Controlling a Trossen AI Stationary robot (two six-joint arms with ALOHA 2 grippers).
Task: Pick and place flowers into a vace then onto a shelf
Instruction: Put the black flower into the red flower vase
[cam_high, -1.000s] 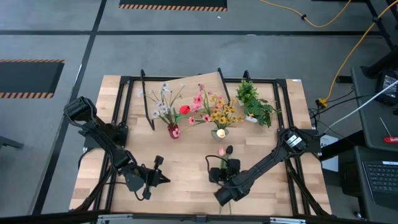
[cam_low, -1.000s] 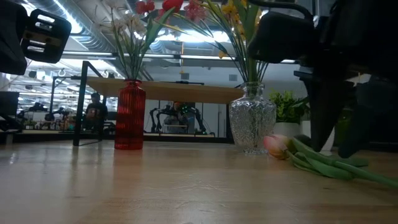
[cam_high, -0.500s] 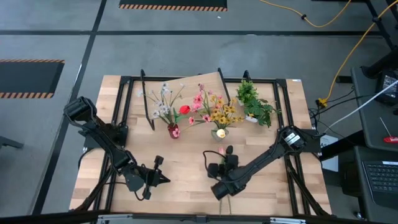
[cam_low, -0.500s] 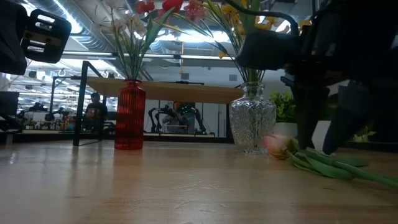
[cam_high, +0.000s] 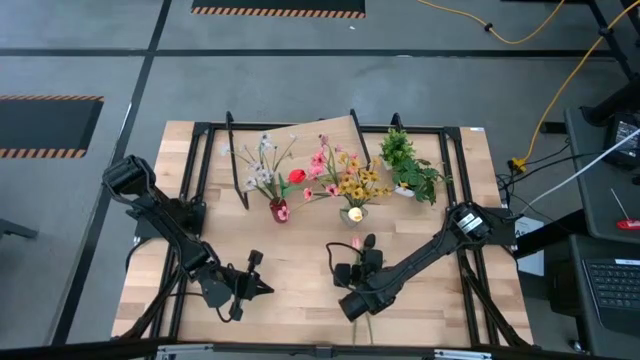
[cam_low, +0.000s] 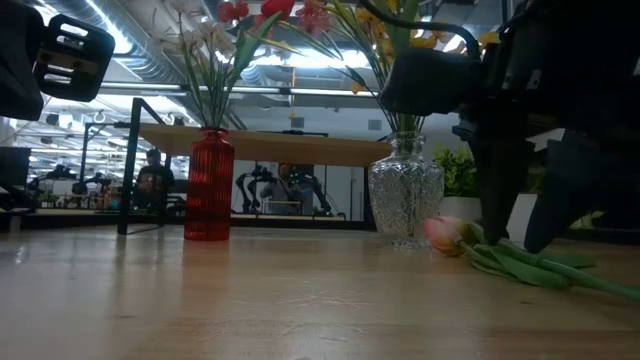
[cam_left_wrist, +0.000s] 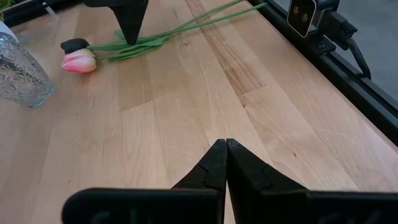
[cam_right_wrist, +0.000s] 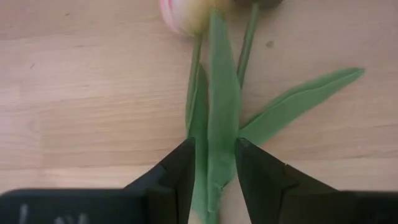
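Two dark fingers of the right gripper (cam_right_wrist: 211, 163) are straddling, unclenched, the pink tulip's green stem (cam_right_wrist: 211, 124) lying lower centre on the pale wooden tabletop (cam_high: 290, 275), risking pinching only a leaf, while the clenched left gripper (cam_high: 262, 287) is waiting lower left.

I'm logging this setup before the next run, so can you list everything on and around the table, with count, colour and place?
Red vase: one, red, mid-table, holding pale and red flowers.
Glass vase: one, clear cut glass, right of the red vase, holding pink and yellow flowers.
Loose tulips: two stems, one pink head and one dark head, green leaves, lying flat on the table near the glass vase.
Potted plants: two, green, far right of the table.
Shelf: one, light wood on black legs, behind the vases.
Table: one, light wood.
Left gripper: shut, empty, over bare table front left.
Right gripper: open, fingers either side of the tulip stems.
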